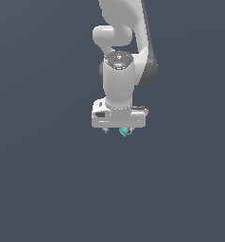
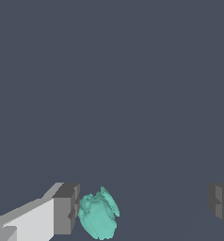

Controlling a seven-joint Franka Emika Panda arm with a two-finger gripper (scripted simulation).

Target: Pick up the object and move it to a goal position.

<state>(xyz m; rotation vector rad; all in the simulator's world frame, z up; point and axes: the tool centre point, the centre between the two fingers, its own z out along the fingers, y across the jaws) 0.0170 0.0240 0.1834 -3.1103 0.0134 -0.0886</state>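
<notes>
One white robot arm [image 1: 126,38] reaches straight down over a plain dark grey-blue surface [image 1: 38,189], its end effector [image 1: 118,131] spread wide apart with nothing clamped. The small teal-green lumpy object [image 2: 99,215] sits between the fingers, just beside one finger pad [image 2: 67,209] and well apart from the other; in the exterior view it peeks out directly beneath the white hand.

One teal object [image 2: 99,216], two fingers [image 2: 66,209]
</notes>
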